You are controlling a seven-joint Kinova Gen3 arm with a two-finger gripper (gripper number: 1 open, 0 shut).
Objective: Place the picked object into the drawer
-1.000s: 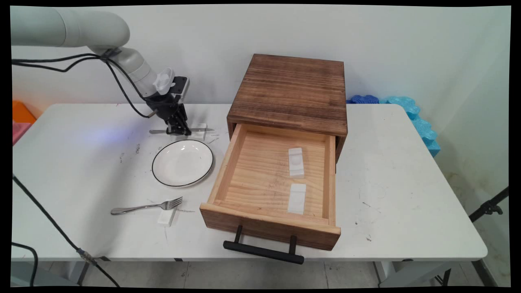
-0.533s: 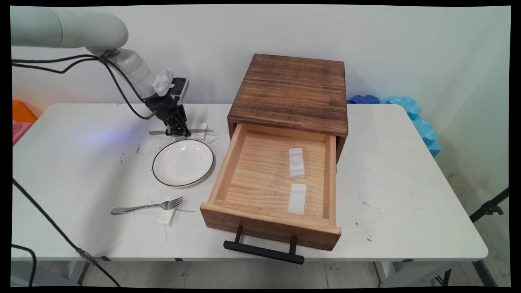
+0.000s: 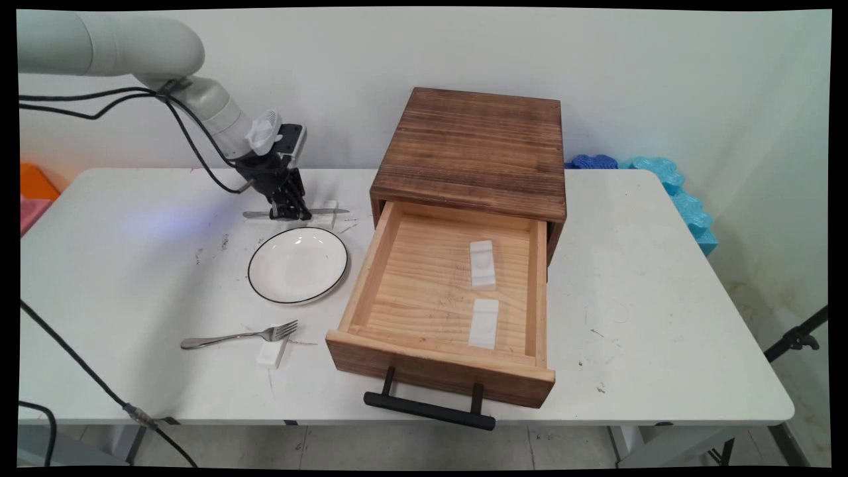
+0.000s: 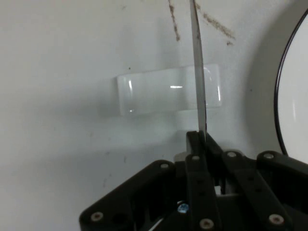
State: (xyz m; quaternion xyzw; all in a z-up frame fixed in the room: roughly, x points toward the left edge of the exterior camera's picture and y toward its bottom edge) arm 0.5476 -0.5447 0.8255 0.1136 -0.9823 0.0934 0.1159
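Clamping tight on a slim silver knife (image 3: pixel 311 212), the gripper (image 3: pixel 289 213) sits just behind the one white, black-rimmed plate (image 3: pixel 297 265). The blade (image 4: pixel 198 77) crosses one white rest (image 4: pixel 169 89). One fork (image 3: pixel 238 336) lies before the plate; two white blocks (image 3: pixel 481 264) sit in the open drawer (image 3: pixel 440 299) beside it.

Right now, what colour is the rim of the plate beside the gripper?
Black, a thin line round the white plate; clearest in the main view.

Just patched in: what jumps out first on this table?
The open wooden drawer, pulled out of its dark box mid-table, holds two white blocks. At the far left, the gripper is shut on a knife lying across a white rest, just behind the black-rimmed plate.
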